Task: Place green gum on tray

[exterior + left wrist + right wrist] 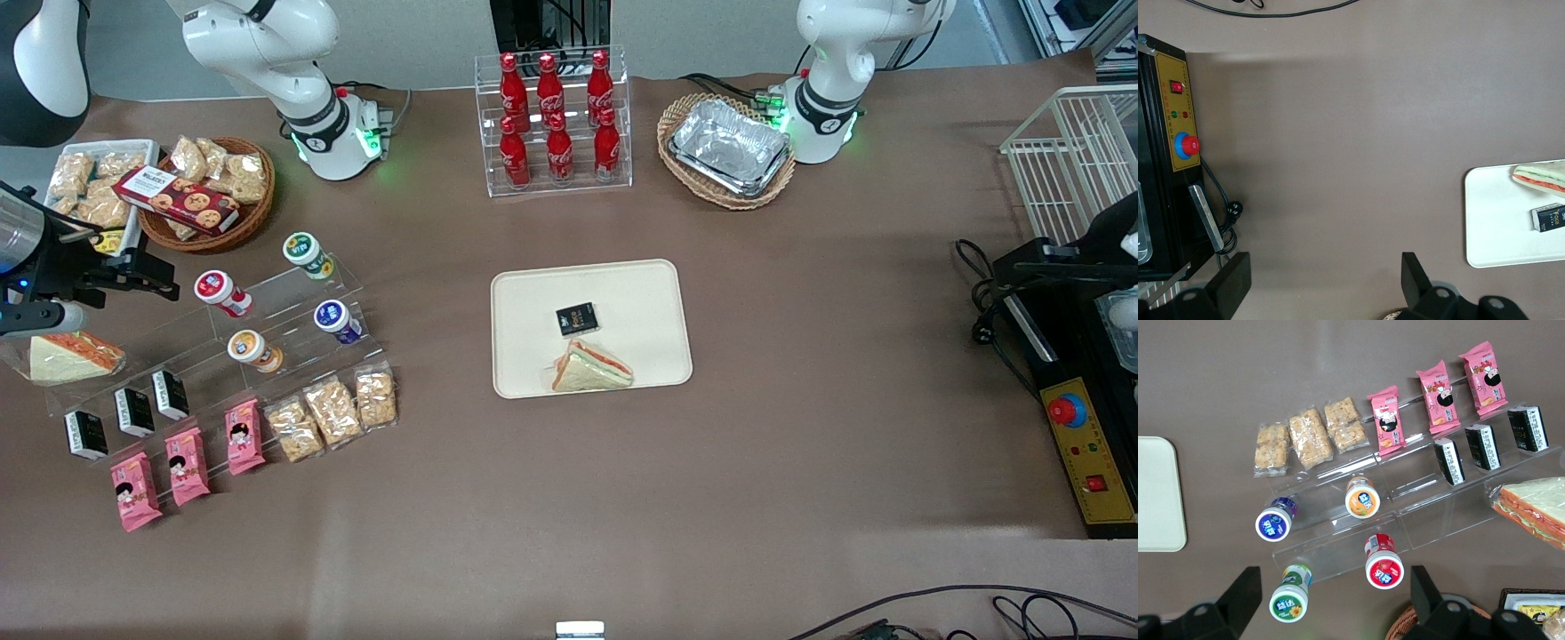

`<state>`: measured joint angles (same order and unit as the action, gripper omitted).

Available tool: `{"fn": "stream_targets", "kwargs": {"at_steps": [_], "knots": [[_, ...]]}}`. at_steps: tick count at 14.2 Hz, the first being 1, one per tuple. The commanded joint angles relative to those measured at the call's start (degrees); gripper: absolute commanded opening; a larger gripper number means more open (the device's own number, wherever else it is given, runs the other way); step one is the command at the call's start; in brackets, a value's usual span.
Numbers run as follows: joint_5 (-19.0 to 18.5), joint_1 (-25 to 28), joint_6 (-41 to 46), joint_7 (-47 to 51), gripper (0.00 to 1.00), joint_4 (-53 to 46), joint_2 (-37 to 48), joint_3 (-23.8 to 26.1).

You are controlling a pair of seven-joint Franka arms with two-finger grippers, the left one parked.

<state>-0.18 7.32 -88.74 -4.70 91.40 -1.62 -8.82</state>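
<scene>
The hand (pixel 1331 600) hangs open above the stepped display, gripping nothing. The green gum (pixel 308 254) stands upper left on the top step. Drop straight over its lid, clear of the red canister (pixel 222 293), then carry to the tray (pixel 524 293) at centre.

The tray (pixel 658 293) lies on the table (pixel 800 462) midway along it, carrying a sandwich (pixel 591 367) and a small packet (pixel 577 319); the sandwich sits nearer the front camera than the packet. Farther from the camera than the tray stands a bottle rack (pixel 554 120), with a basket of foil trays (pixel 727 149) beside the rack. Toward the working arm's end of the table stands a stepped stand (pixel 1358 520) — the green gum (pixel 1290 600) is on its uppermost step, farthest from the camera, well apart from the tray. The gripper (pixel 1331 600) hangs above the stand, jaws parted over the green gum and a neighbouring canister (pixel 1383 564).
</scene>
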Motion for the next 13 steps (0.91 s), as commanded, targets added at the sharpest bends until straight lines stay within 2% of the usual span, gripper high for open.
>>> {"fn": "stream_targets", "kwargs": {"at_steps": [1, 13], "knots": [[-1.22, 0.15, -0.03, 0.48, 0.99, -0.09, 0.12, -0.23], [-0.96, 0.24, -0.38, 0.57, 1.0, -0.44, -0.32, -0.23]]}}
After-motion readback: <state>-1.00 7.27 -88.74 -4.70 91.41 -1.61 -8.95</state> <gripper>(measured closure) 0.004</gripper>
